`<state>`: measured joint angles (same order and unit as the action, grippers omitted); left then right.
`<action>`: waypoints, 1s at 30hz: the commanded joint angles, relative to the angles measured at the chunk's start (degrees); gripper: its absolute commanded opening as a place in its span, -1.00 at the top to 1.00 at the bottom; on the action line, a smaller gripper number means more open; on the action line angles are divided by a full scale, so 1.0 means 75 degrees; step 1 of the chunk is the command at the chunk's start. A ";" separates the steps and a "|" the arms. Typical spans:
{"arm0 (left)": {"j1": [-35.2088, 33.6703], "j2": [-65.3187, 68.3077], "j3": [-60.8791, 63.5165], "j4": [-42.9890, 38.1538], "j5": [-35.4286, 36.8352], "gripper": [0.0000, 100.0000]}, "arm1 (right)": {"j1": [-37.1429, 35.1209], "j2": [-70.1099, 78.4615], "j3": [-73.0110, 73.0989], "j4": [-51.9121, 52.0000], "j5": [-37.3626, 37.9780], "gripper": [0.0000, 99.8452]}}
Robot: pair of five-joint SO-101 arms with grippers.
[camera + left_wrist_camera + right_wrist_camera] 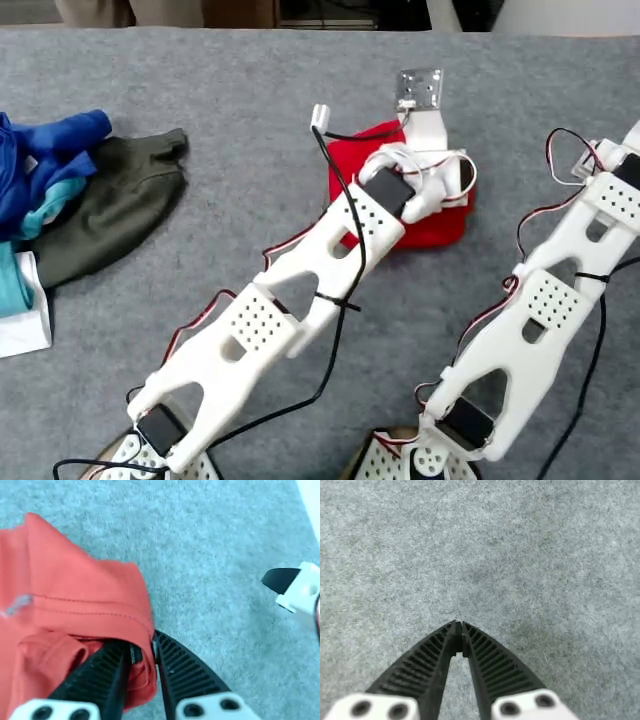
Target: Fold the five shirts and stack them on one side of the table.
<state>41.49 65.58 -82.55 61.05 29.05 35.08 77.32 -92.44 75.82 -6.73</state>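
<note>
Crumpled red fabric shirt point(75, 600), frame lower left (limp, light, should slump): left gripper point(152, 647) pinches hemmed edge, sound hold; right gripper point(459, 630) pressed together, empty.

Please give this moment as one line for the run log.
left gripper: shut on red shirt | right gripper: shut, empty, over grey table cover | shirt pile: unfolded, on left arm's side

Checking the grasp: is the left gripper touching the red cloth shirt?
Touching. Left wrist view: the left gripper clamps an edge of the red cloth shirt.
</note>
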 commanded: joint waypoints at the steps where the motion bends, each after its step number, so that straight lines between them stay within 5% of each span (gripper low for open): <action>1: 0.0094 -0.0158 -0.0105 -0.0152 0.0023 0.96 | 0.0111 -0.0064 -0.0334 -0.0129 -0.0035 0.99; 14: 0.0234 -0.0217 -0.0117 0.0000 0.0035 0.78 | 0.0111 -0.0064 -0.0334 -0.0129 -0.0035 0.99; 23: -0.1254 -0.0147 -0.1723 0.1418 0.0035 0.69 | 0.0111 -0.0064 -0.0334 -0.0129 -0.0035 0.99; 30: -0.1711 0.0311 -0.1289 0.1102 0.0035 0.97 | 0.0100 -0.0064 -0.0334 -0.0141 -0.0035 0.99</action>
<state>28.92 67.52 -92.48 70.90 29.05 35.08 77.32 -92.44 75.82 -6.73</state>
